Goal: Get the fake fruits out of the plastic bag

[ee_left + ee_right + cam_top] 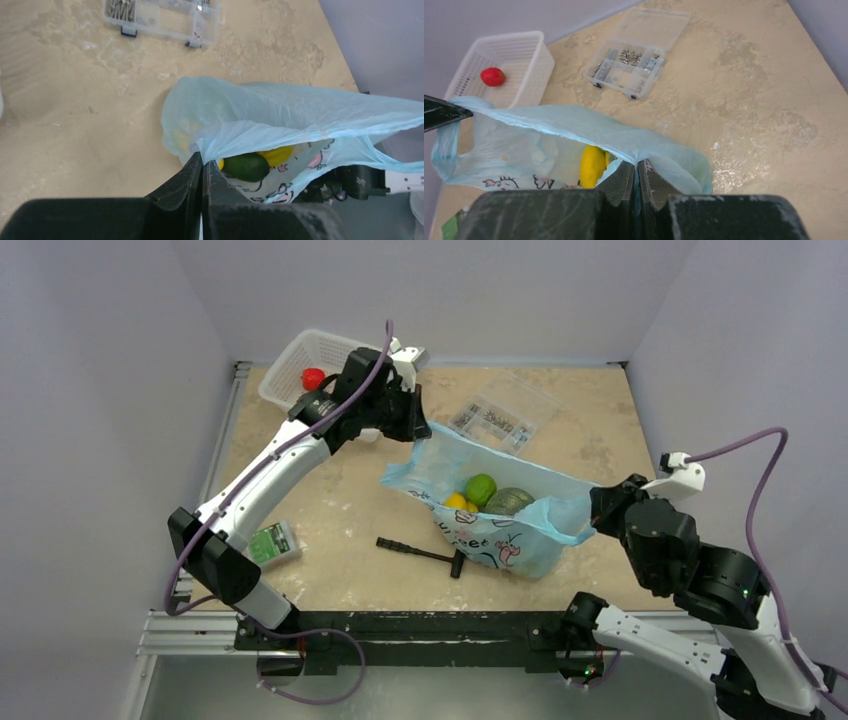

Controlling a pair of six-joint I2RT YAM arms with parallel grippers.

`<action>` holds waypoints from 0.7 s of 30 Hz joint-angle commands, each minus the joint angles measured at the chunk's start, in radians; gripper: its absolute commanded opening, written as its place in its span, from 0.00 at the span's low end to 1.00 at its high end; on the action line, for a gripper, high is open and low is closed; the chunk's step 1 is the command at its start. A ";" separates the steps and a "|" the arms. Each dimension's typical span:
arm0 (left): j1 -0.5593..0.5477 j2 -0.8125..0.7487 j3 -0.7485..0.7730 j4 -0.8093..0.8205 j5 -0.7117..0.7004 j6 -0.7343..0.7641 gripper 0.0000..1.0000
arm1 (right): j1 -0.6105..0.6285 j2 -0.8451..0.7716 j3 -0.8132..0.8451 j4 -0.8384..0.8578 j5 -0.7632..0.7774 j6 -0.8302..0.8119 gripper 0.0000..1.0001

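Observation:
The light-blue plastic bag point(500, 510) with cartoon print is stretched open between both grippers at the table's middle. My left gripper point(418, 430) is shut on its far-left rim point(210, 145). My right gripper point(592, 512) is shut on its right rim point(639, 155). Inside lie a bright green fruit point(481, 487), a darker green fruit point(510, 501) and a yellow-orange fruit point(457, 502). The left wrist view shows a green fruit point(246, 166) and a yellow one point(277, 155); the right wrist view shows a yellow fruit point(592, 165). A red fruit point(312, 377) lies in the white mesh basket point(290, 365).
A clear compartment box point(495, 418) of metal parts lies behind the bag. A black T-shaped tool point(425, 551) lies in front of the bag. A small green-and-white flat box point(272, 543) lies at the front left, by the left arm.

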 commanded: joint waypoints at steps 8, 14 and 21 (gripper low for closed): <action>0.030 -0.069 -0.217 0.110 0.235 0.001 0.00 | -0.002 0.113 0.131 0.004 -0.216 -0.210 0.71; 0.029 -0.104 -0.263 0.122 0.178 -0.002 0.00 | -0.002 0.357 0.365 -0.017 -0.384 -0.361 0.86; 0.031 -0.089 -0.270 0.110 0.117 -0.002 0.00 | -0.002 0.564 0.401 0.234 -0.647 -0.448 0.83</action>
